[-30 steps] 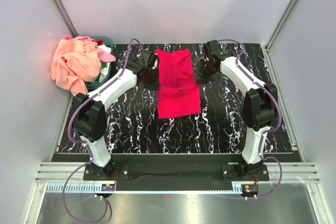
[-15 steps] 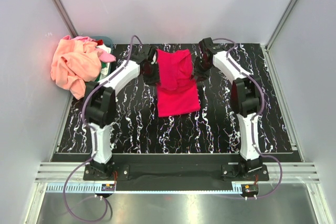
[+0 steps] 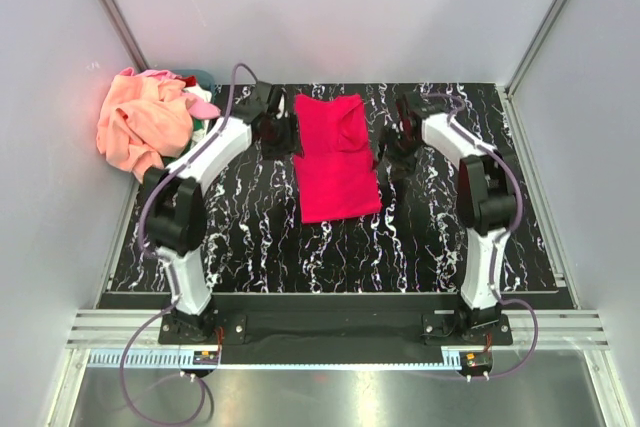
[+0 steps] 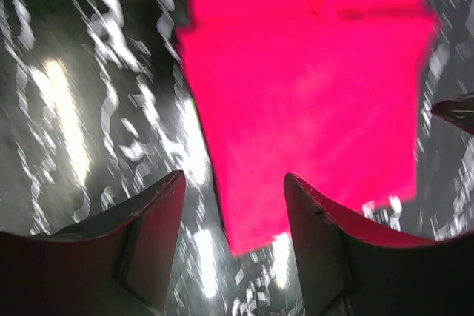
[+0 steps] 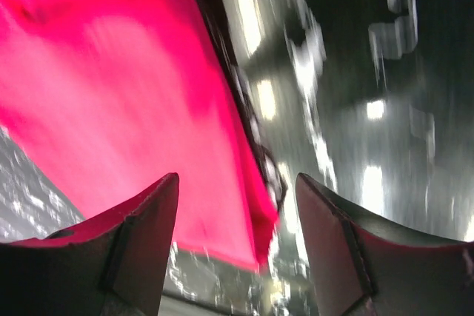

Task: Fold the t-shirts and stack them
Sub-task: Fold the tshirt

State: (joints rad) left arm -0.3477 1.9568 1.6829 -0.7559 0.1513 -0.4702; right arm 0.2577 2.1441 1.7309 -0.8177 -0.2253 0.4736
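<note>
A crimson-red t-shirt (image 3: 335, 157) lies folded into a tall rectangle on the black marbled table (image 3: 250, 227), at the far middle. My left gripper (image 3: 281, 135) hovers just off the shirt's upper left edge, jaws open with nothing between them. In the left wrist view the red t-shirt (image 4: 311, 94) spreads beyond the gripper (image 4: 233, 177). My right gripper (image 3: 392, 150) stands off the shirt's right edge, also open and holding nothing. The right wrist view has the shirt's corner (image 5: 111, 94) lying under the gripper (image 5: 237, 178). Other t-shirts, peach-orange (image 3: 140, 125), pink (image 3: 205, 108) and white (image 3: 200, 94), are heaped at far left.
The heap of shirts spills over a small teal basket (image 3: 203, 77) at the table's far left corner. Grey walls close in the table on three sides. A metal rail (image 3: 330, 332) runs along the near edge by the arm bases.
Both grippers have gone from shut to open and let go of the red shirt's upper part. The shirt now lies flat, and both grippers have drawn outward from its edges.
</note>
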